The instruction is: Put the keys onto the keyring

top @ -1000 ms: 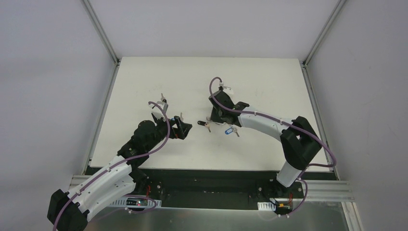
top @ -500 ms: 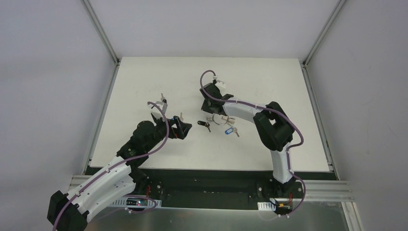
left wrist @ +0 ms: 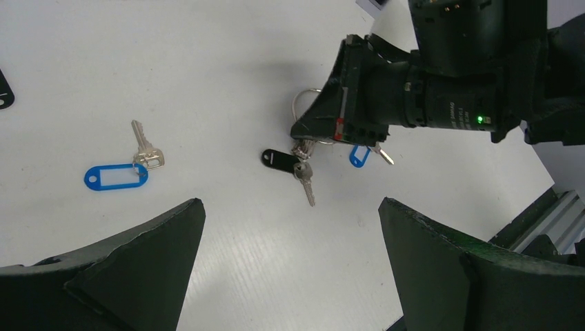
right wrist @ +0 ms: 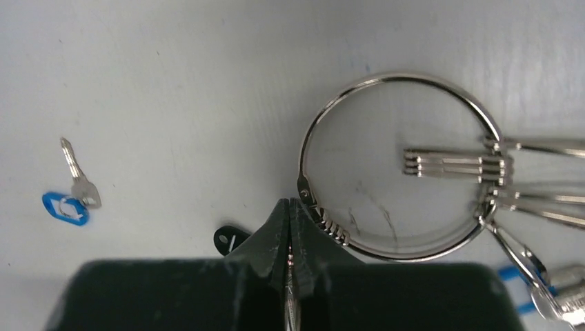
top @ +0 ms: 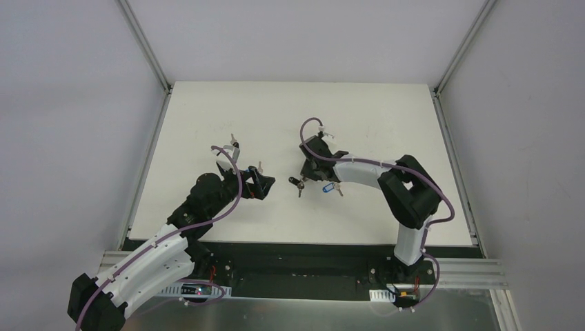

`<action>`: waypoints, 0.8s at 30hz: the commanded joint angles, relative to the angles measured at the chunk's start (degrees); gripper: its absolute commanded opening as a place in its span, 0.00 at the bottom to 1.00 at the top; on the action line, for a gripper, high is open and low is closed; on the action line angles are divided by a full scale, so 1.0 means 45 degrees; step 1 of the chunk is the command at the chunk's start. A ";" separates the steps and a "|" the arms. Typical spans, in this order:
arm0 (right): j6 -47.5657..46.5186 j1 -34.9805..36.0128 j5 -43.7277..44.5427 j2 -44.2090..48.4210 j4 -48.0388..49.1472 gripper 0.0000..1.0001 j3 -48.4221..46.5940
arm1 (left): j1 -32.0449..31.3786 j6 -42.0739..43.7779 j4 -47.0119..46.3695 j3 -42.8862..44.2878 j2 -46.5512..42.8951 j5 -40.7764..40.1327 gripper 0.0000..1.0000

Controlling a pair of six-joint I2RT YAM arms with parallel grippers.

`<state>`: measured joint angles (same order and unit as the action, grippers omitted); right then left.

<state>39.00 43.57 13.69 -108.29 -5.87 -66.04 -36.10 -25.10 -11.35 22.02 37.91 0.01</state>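
Note:
The silver keyring (right wrist: 400,74) lies flat on the white table with several silver keys (right wrist: 455,164) threaded on its right side and a blue tag (right wrist: 514,274) beside them. My right gripper (right wrist: 290,202) is shut, its tips touching the table at the ring's split end. A thin silvery gleam shows between its fingers; I cannot tell what it is. A key (left wrist: 307,186) on a black tag (left wrist: 279,159) lies just by those tips. A loose key (left wrist: 143,141) with a blue tag (left wrist: 114,176) lies apart to the left. My left gripper (left wrist: 290,203) is open and empty, above bare table.
Another small key with a dark tag (top: 234,143) lies behind the left arm. The white table (top: 386,110) is bounded by grey walls and metal rails at its sides. The two grippers are about a hand's width apart.
My right gripper drew back and to the left, uncovering the ring, then came back down over the ring's near edge. The key on the black tag has shifted slightly to the right and toward the front; the left arm and the other loose keys have not moved.

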 commanded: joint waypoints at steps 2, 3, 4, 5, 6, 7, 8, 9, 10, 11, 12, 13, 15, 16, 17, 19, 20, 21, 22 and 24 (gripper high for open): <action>0.0205 0.0464 -0.0298 0.1566 -0.0607 0.00 0.1882 | -0.0162 -0.0178 -0.0560 0.0146 0.0001 0.0300 0.99; 0.0237 0.0507 -0.0241 0.1826 -0.0668 0.00 0.2163 | -0.0162 -0.0183 -0.0579 0.0146 0.0006 0.0323 0.99; 0.0217 0.0509 -0.0212 0.2112 -0.0749 0.00 0.2569 | -0.0162 -0.0183 -0.0575 0.0146 0.0007 0.0329 0.99; 0.0087 0.0527 -0.0163 0.2463 -0.0818 0.00 0.2845 | -0.0162 -0.0183 -0.0581 0.0146 0.0012 0.0330 0.99; -0.0034 0.0522 -0.0095 0.2841 -0.0980 0.00 0.3082 | -0.0162 -0.0183 -0.0577 0.0146 -0.0007 0.0332 0.99; -0.0232 0.0526 -0.0018 0.3191 -0.1171 0.00 0.3285 | -0.0162 -0.0178 -0.0569 0.0148 -0.0021 0.0330 0.99; -0.0452 0.0531 0.0038 0.3599 -0.1373 0.00 0.3435 | -0.0172 -0.0183 -0.0581 0.0141 -0.0035 0.0320 0.99; -0.0717 0.0554 0.0155 0.4165 -0.1718 0.00 0.3554 | -0.0163 -0.0183 -0.0571 0.0132 -0.0047 0.0309 0.99; -0.0918 0.0581 0.0357 0.4422 -0.1908 0.00 0.3608 | -0.0162 -0.0178 -0.0566 0.0127 -0.0073 0.0327 0.99; -0.1092 0.0597 0.0590 0.4897 -0.2366 0.00 0.3627 | -0.0162 -0.0188 -0.0580 0.0126 -0.0088 0.0329 0.99; -0.1280 0.0594 0.0753 0.5209 -0.2626 0.00 0.3624 | -0.0160 -0.0201 -0.0582 0.0126 -0.0100 0.0352 0.99; -0.1418 0.0608 0.0874 0.5543 -0.2793 0.00 0.3577 | -0.0162 -0.0200 -0.0597 0.0128 -0.0082 0.0371 0.99; -0.1638 0.0607 0.0852 0.6110 -0.2874 0.00 0.3474 | -0.0162 -0.0220 -0.0596 0.0134 -0.0051 0.0383 0.99; -0.1685 0.0632 0.0828 0.6359 -0.2934 0.00 0.3383 | -0.0162 -0.0215 -0.0613 0.0129 -0.0044 0.0388 0.99; -0.1730 0.0664 0.0817 0.6541 -0.3010 0.00 0.3225 | -0.0162 -0.0221 -0.0620 0.0129 -0.0031 0.0398 0.99; -0.1889 0.0774 0.0763 0.6737 -0.3247 0.02 0.2876 | -0.0162 -0.0218 -0.0611 0.0126 -0.0040 0.0383 0.99; -0.1949 0.0859 0.0751 0.6720 -0.3347 0.05 0.2708 | -0.0162 -0.0219 -0.0608 0.0126 -0.0050 0.0370 0.99; -0.1980 0.0900 0.0705 0.6599 -0.3462 0.07 0.2502 | -0.0162 -0.0220 -0.0605 0.0126 -0.0061 0.0381 0.99; -0.1972 0.0927 0.0721 0.6386 -0.3557 0.08 0.2356 | -0.0162 -0.0222 -0.0607 0.0126 -0.0060 0.0378 0.99; -0.1922 0.0926 0.0601 0.5861 -0.3507 0.04 0.2182 | -0.0162 -0.0222 -0.0617 0.0128 -0.0087 0.0409 0.99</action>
<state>31.75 47.13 15.97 -79.53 -19.31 -52.95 -36.10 -25.15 -11.49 22.02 37.91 0.27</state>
